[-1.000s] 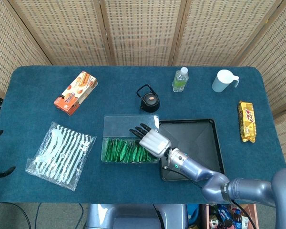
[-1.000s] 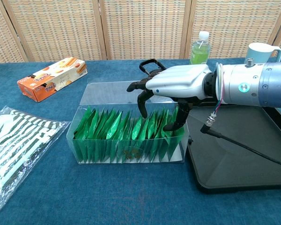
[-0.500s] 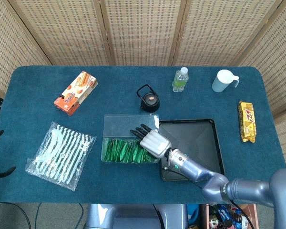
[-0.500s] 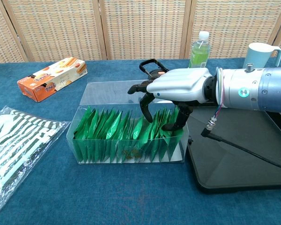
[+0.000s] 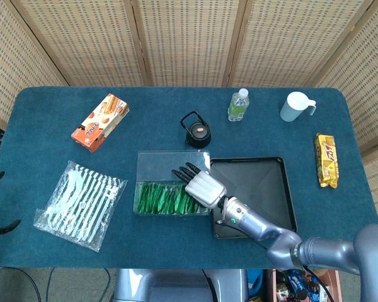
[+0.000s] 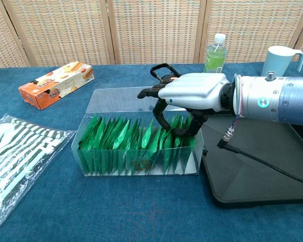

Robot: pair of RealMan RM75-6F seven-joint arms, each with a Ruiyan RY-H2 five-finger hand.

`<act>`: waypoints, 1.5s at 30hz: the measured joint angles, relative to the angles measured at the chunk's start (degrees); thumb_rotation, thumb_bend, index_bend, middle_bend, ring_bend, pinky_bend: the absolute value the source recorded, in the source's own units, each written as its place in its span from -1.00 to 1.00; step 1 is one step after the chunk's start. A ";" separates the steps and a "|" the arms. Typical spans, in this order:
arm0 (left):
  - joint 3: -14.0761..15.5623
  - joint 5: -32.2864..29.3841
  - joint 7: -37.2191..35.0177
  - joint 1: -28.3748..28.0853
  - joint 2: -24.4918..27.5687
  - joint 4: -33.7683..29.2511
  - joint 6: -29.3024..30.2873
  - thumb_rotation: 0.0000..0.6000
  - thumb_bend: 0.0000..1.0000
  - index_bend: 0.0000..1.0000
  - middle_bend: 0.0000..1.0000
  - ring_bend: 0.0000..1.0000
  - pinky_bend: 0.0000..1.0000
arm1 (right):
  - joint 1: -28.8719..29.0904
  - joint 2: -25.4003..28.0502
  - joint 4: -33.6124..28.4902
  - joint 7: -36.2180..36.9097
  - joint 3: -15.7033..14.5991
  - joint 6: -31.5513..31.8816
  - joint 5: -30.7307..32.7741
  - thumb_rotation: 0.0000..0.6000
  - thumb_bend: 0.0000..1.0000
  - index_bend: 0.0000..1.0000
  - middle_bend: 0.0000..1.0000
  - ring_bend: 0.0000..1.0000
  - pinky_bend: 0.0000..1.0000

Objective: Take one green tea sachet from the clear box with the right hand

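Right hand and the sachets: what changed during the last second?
The right hand closed its thumb and finger toward each other among the green tea sachets at the right end of the clear box; whether one is pinched is unclear. No sachet is lifted out. Box and tray stayed put.

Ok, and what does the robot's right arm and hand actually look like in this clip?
The right hand has a smooth silver-white shell over its back and black fingers. Behind it, the glossy silver-grey cylindrical forearm carries a small teal round marking, with a silver ring at the wrist. A thin black cable with a metal plug hangs beneath.
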 measured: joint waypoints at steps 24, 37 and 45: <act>0.20 0.73 -0.81 0.11 0.24 0.06 0.40 1.00 -0.86 -1.00 -1.00 -1.00 -1.00 | -2.99 12.12 -12.61 -0.24 4.02 7.78 -3.78 1.00 0.25 0.24 -0.85 -1.00 -0.88; 0.77 2.31 0.32 0.59 0.07 -0.50 1.65 1.00 -0.86 -1.00 -1.00 -1.00 -1.00 | -10.55 26.78 -18.48 3.39 4.60 13.95 -4.93 1.00 0.25 0.24 -0.85 -1.00 -0.87; 0.90 2.46 1.10 0.63 -0.16 -0.66 1.70 1.00 -0.86 -1.00 -1.00 -1.00 -1.00 | -14.85 26.77 -11.90 9.21 0.82 14.80 -7.18 1.00 0.25 0.24 -0.85 -1.00 -0.87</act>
